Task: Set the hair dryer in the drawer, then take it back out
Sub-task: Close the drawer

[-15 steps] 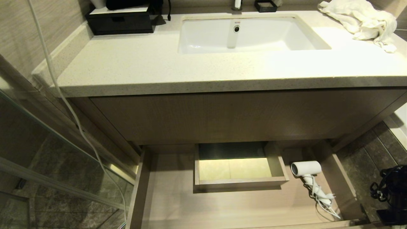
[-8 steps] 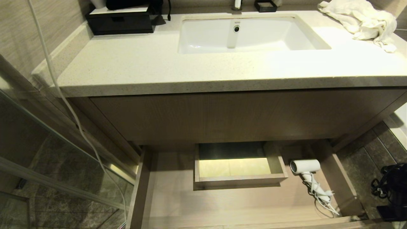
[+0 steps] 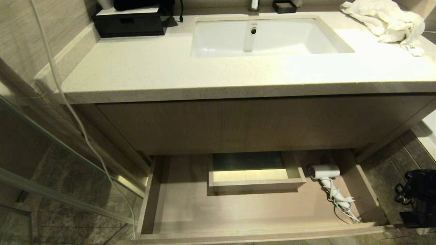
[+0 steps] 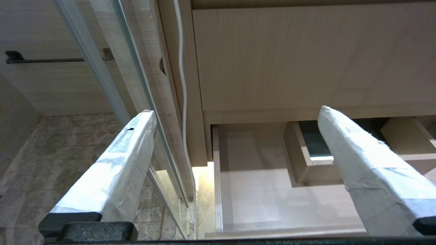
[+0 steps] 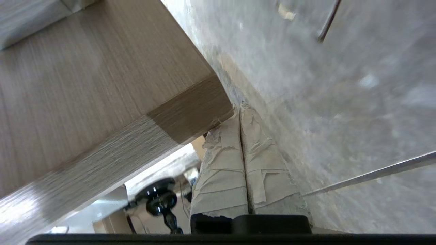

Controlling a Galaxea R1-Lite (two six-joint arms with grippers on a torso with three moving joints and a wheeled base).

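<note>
The head view looks down over the countertop (image 3: 170, 68) into the drawer (image 3: 238, 211). The left wrist view shares that drawer (image 4: 265, 190) beyond its fingers; the right wrist view sits close against its corner (image 5: 190, 112).

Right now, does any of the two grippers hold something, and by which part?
Nothing is held. The right gripper is shut on nothing, its tips by the drawer corner. The left gripper is open. The hair dryer lies untouched in the drawer.
</note>
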